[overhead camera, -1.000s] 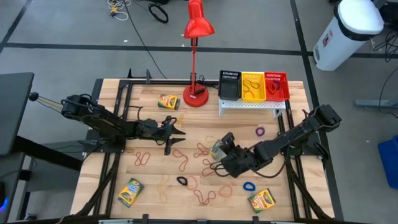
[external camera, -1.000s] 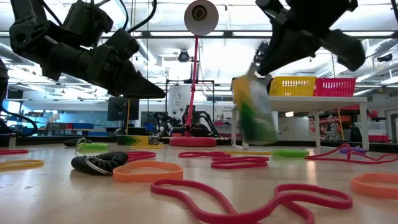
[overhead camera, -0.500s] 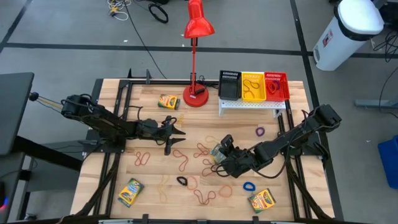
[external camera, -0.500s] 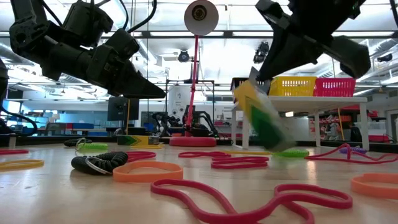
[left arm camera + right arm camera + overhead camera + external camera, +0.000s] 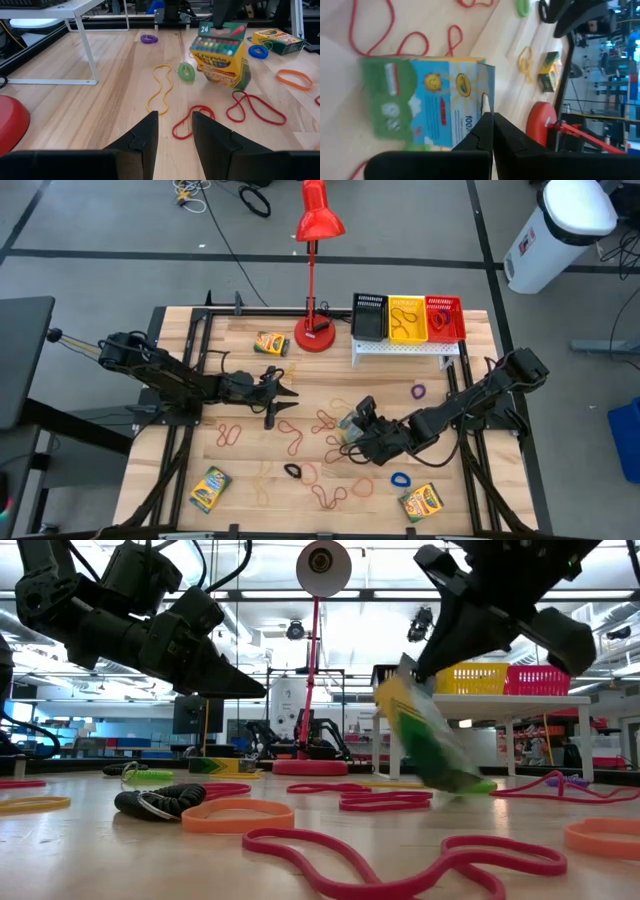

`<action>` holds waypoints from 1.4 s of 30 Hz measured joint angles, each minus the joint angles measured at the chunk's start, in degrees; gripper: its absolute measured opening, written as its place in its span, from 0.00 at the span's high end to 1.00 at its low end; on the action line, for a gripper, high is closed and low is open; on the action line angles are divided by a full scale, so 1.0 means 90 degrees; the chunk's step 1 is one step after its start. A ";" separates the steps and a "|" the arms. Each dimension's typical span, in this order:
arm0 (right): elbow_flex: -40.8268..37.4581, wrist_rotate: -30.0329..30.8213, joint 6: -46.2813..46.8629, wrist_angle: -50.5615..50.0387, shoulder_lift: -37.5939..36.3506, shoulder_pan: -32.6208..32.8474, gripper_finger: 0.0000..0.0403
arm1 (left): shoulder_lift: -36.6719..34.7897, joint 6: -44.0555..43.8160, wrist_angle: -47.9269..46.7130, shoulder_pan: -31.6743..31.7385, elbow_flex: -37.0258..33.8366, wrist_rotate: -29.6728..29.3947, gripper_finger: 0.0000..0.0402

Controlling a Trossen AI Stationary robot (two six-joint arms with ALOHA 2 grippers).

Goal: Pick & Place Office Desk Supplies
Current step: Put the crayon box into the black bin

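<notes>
Nearest the low camera, loose rubber bands (image 5: pixel 400 865) lie across the worktop (image 5: pixel 250 480). Mid-worktop, the right gripper (image 5: pixel 358 420) has its fingers pinched shut on the top flap of a crayon box (image 5: pixel 425 740), which hangs tilted with its lower corner at or just above the surface. That thin flap is the risk: it could tear or slip free, letting the box swing and drop short of the mesh bins (image 5: pixel 408 318) (raised on a small white stand at the far edge). Its long axis slants, top toward the gripper. The left gripper (image 5: pixel 283 391) hovers nearby, fingers part open and empty.
</notes>
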 joint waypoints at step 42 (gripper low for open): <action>-0.0356 0.0599 -0.0451 0.1042 0.0000 0.0002 0.99 | 0.0000 0.0002 -0.0035 -0.0002 0.0000 0.0000 0.69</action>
